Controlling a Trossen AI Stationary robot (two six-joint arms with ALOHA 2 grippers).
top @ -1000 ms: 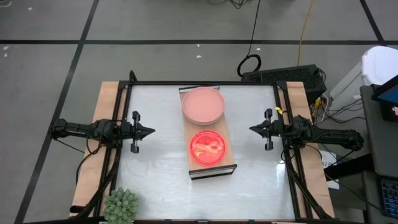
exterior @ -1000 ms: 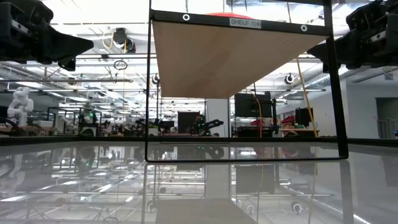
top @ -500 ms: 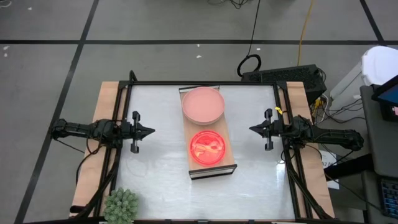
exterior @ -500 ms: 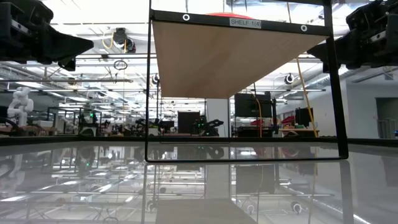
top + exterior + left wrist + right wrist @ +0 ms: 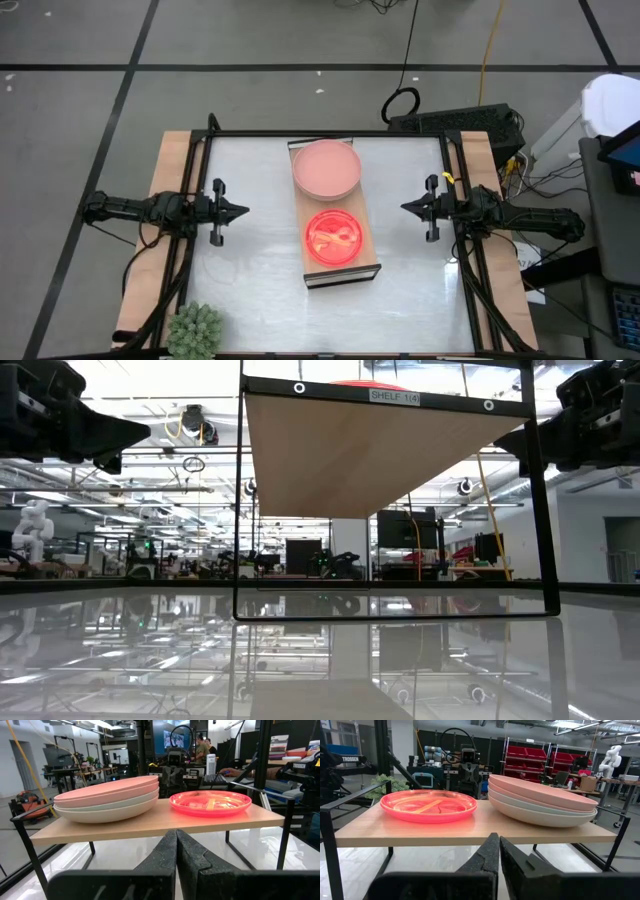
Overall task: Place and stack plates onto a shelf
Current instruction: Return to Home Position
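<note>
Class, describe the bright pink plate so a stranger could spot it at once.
On the white table stands a long light-wood shelf. The hot pink plate lies on its end nearer the plant: glossy and translucent, unlike the taller matte salmon-topped stack beside it.

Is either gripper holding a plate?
No, the left gripper and the right gripper are shut on nothing, away from the shelf where the plates sit.

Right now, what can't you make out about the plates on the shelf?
- High view: the salmon pink plate on top hides the pale plates under it.
- Low view: the shelf board hides every plate, bar a red sliver.
- Wrist views: the salmon-topped stack has merged rims, so its count is unclear.
</note>
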